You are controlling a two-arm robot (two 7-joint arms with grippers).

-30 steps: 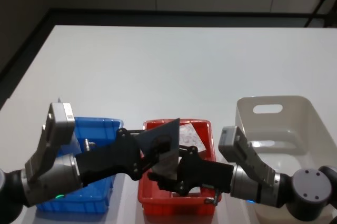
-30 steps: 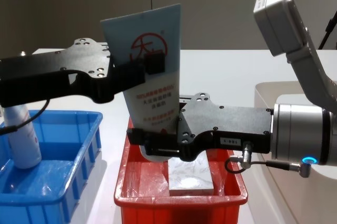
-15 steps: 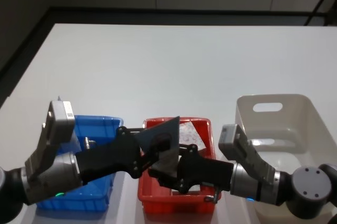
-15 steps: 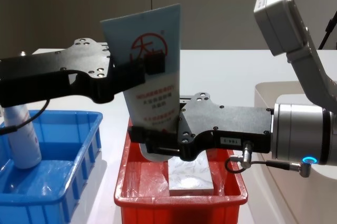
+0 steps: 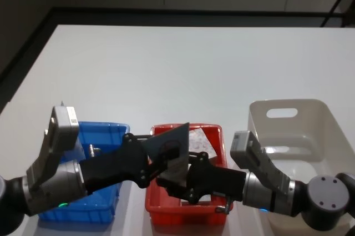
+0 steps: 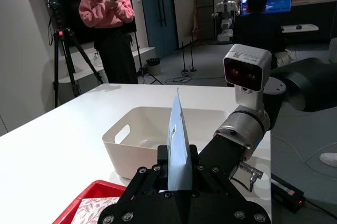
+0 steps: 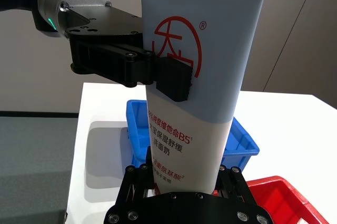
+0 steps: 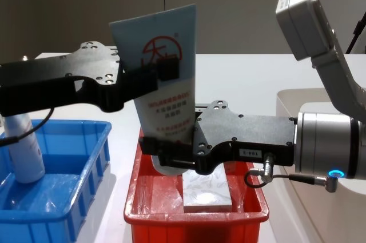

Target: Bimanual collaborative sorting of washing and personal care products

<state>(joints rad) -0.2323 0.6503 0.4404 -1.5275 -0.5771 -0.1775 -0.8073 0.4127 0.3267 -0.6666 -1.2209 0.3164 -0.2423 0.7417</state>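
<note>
A tall pale-blue tube (image 8: pixel 164 103) with a red circled logo and red text stands upright above the red bin (image 8: pixel 189 218). My left gripper (image 8: pixel 164 72) is shut on its upper part from the left. From the right, my right gripper (image 8: pixel 171 154) is shut on its lower end. In the head view the tube (image 5: pixel 169 139) shows slanted between the left gripper (image 5: pixel 165 150) and the right gripper (image 5: pixel 175 179). The right wrist view shows the tube (image 7: pixel 200 103) face-on. A whitish bottle (image 8: pixel 26 146) stands in the blue bin (image 8: pixel 63 211).
Three bins sit in a row at the table's near edge: blue bin (image 5: pixel 108 136) left, red bin (image 5: pixel 186 214) middle, white bin (image 5: pixel 288 130) right. A white patterned pack (image 8: pixel 206 188) lies in the red bin. The table beyond is bare.
</note>
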